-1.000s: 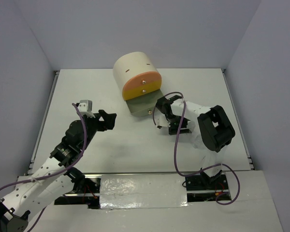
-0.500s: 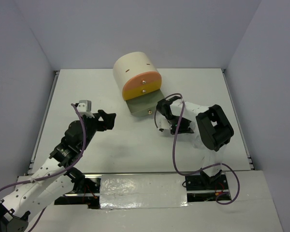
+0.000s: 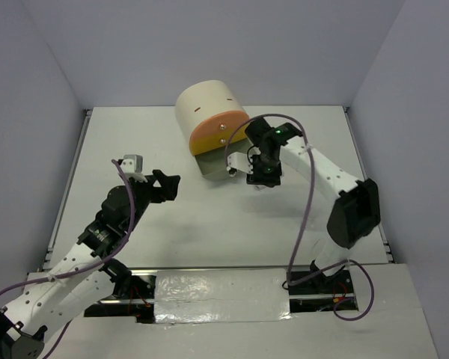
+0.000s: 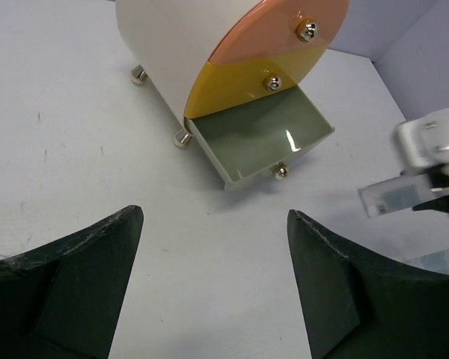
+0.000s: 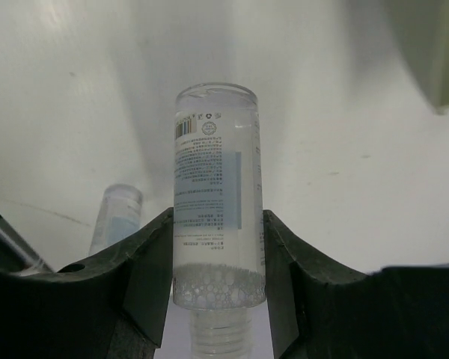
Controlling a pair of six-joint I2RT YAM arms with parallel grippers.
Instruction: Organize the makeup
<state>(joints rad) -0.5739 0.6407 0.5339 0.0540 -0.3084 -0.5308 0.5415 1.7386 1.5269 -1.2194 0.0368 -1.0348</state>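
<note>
My left gripper [image 3: 165, 185] hangs open and empty, left of the unit [image 3: 209, 112]. The unit's bottom drawer [image 4: 262, 138] is out, with nothing showing inside. Just right of the drawer, my right gripper [image 5: 217, 217] clamps a bottle [image 5: 213, 164]. The other bottle [image 5: 114, 217] lies on the white counter [image 3: 172, 232] below it. I judge both are yet to be stowed. The walls [image 3: 284, 45] are bare and grey.
</note>
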